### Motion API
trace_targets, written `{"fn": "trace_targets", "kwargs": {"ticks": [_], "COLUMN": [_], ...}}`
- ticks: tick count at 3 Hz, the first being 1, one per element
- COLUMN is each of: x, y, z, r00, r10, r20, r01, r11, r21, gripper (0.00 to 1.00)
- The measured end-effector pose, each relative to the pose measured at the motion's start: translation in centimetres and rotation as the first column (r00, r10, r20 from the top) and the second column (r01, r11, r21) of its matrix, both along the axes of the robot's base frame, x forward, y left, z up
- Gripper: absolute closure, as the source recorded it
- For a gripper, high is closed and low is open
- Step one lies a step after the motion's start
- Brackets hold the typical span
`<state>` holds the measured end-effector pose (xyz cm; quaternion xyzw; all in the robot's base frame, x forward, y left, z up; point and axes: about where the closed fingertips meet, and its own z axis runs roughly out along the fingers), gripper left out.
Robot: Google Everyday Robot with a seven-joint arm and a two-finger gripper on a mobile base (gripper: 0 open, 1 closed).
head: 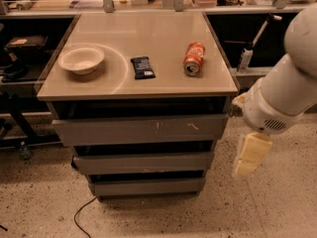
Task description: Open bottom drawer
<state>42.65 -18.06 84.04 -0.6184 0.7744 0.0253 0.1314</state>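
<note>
The bottom drawer is the lowest of three grey fronts under the bench, close to the floor. The pincer hangs to the right of the drawers, apart from them, about level with the middle drawer. Its fingers are apart. On the bench are a bowl, a dark snack bar and a can lying on its side.

We can read no text, brand or no. anywhere. The orange can, right side of the cabinet top, has pale markings we can't make out. The dark wrapper, approx. centre, shows white print, illegible. The gripper hangs right of the cabinet, unmarked.
</note>
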Motion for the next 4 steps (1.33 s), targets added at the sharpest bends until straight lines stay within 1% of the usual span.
{"fn": "trace_targets", "kwargs": {"ticks": [1, 2, 3, 4], "x": [0.1, 0.1, -0.1, -0.3], "y": [2.0, 2.0, 2.5, 3.7], "z": [-7.6, -7.6, -10.6, -17.5], "r00": [0.9982, 0.9981, 0.9968, 0.9945], "r10": [0.042, 0.042, 0.049, 0.06], "r20": [-0.044, -0.044, -0.064, -0.086], "r01": [-0.041, -0.041, -0.046, -0.058], "r11": [0.999, 0.999, 0.998, 0.998], "r21": [0.011, 0.011, 0.035, 0.021], "gripper": [0.0, 0.0, 0.0, 0.0]}}
